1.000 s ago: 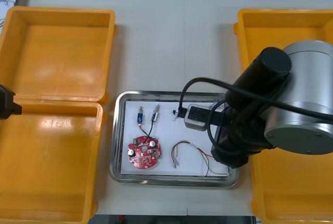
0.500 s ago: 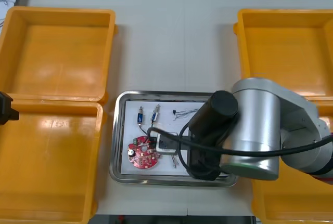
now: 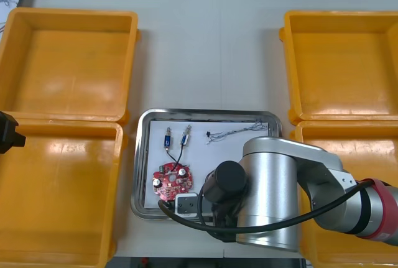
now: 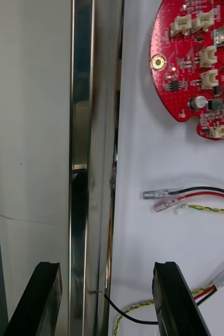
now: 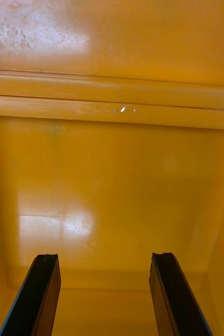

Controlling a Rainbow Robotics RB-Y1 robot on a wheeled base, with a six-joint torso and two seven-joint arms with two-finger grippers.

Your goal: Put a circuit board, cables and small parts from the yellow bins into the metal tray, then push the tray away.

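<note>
2 end effectors have their fingers wide apart and hold nothing. The right end effector (image 4: 106, 270) straddles the near rim of the metal tray (image 3: 140, 156): 1 finger is over the table (image 3: 205, 50), the other is inside the tray, beside the red and yellow cable (image 4: 209, 193). The circuit board (image 3: 173, 182) lies in the tray, near 2 small metal parts (image 3: 168, 141). The left end effector (image 5: 104, 262) hangs over a yellow bin (image 3: 62, 199).

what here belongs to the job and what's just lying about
In the job: shiny metal tray; round red circuit board; red, black and yellow cable; four yellow plastic bins; right gripper, open astride the tray's near rim.
Idle: light table; left gripper, open over a left bin.
</note>
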